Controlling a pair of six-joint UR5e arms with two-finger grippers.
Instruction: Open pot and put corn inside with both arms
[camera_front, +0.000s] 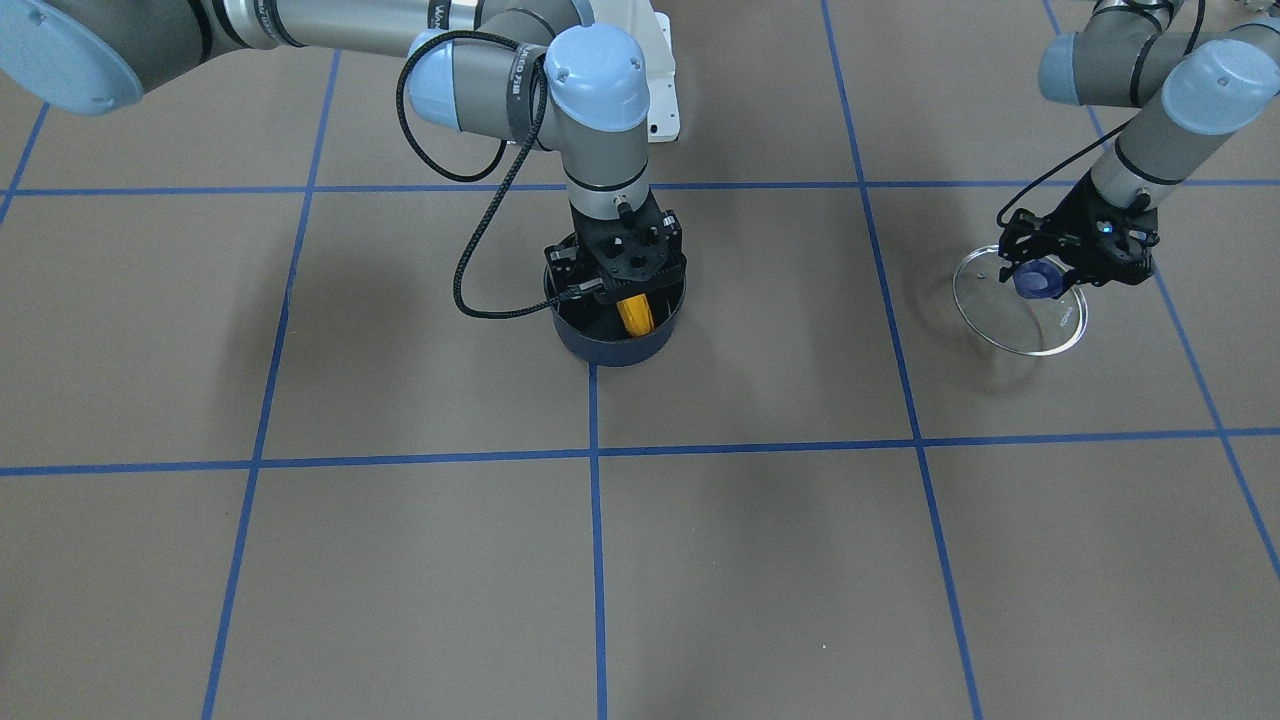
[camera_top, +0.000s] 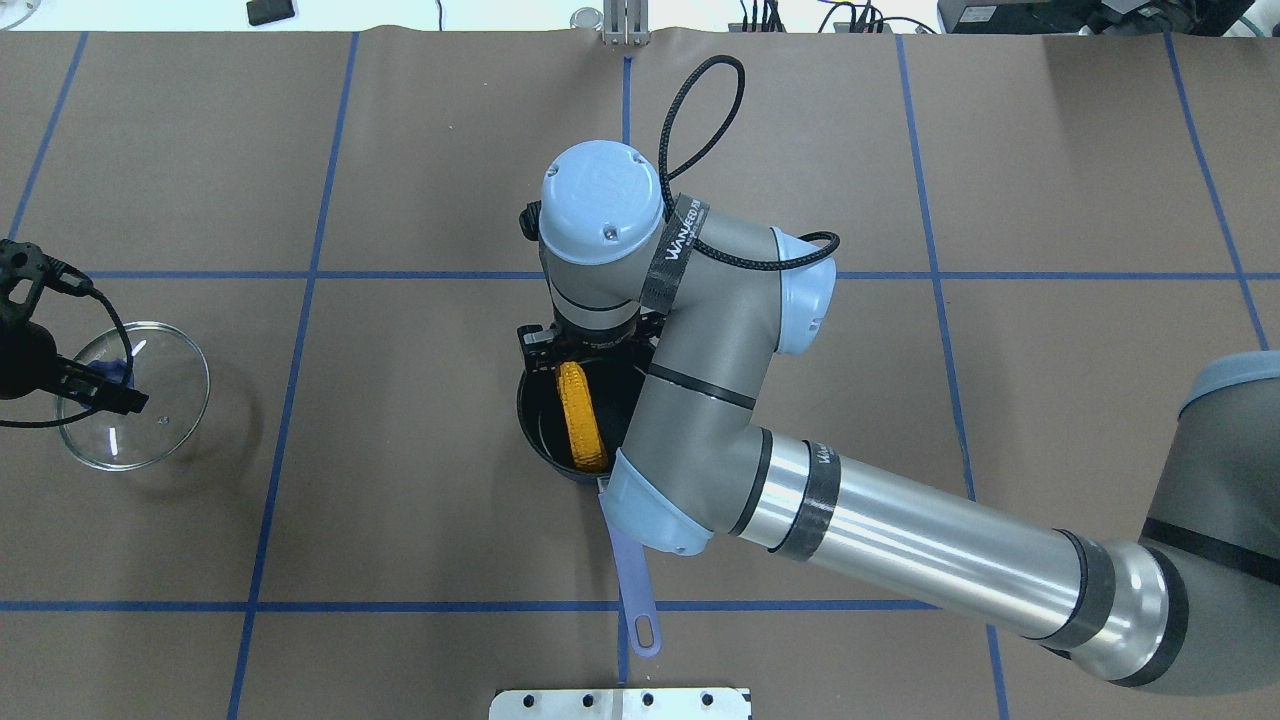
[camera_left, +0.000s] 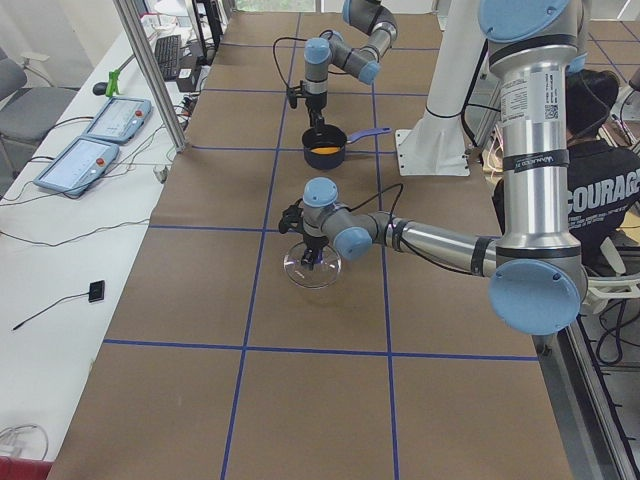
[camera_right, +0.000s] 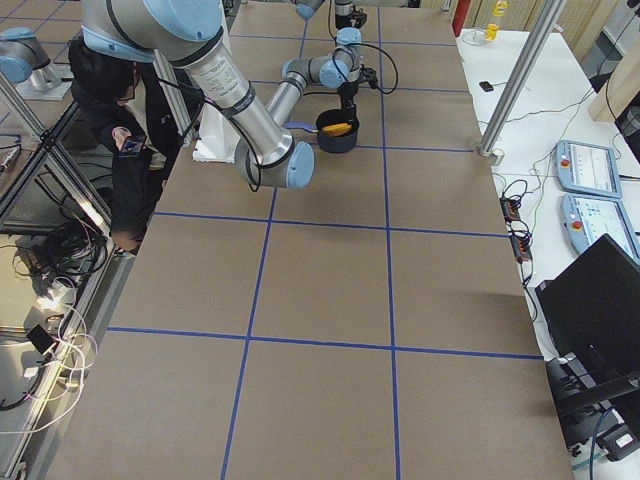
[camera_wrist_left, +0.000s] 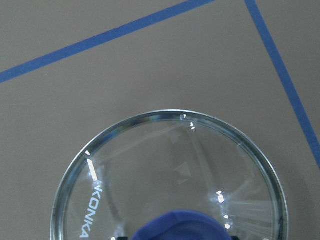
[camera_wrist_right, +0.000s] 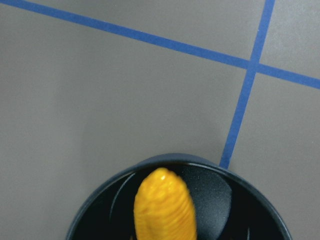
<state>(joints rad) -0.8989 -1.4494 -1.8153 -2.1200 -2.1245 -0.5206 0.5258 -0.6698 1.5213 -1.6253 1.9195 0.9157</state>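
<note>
The pot is standing uncovered near the middle of the bench, on one of the blue tape lines. Its long periwinkle handle is pointing back toward the robot's base. The corn is already sitting inside the pot. It is stretching across the black interior, with one end up under the right pincer and the other reaching toward the handle side. That pincer is hanging straight down over the pot's mouth, right at the rim. It is opening and no longer gripping the cob. The wrist view there is showing only the corn's tapered tip inside the dark rim.

Well off on the robot's left, the left pincer is pinching the blue knob of the glass lid. The lid is tilting a little and casting a soft shadow on the brown paper. Its rim is clear of the bench.
</note>
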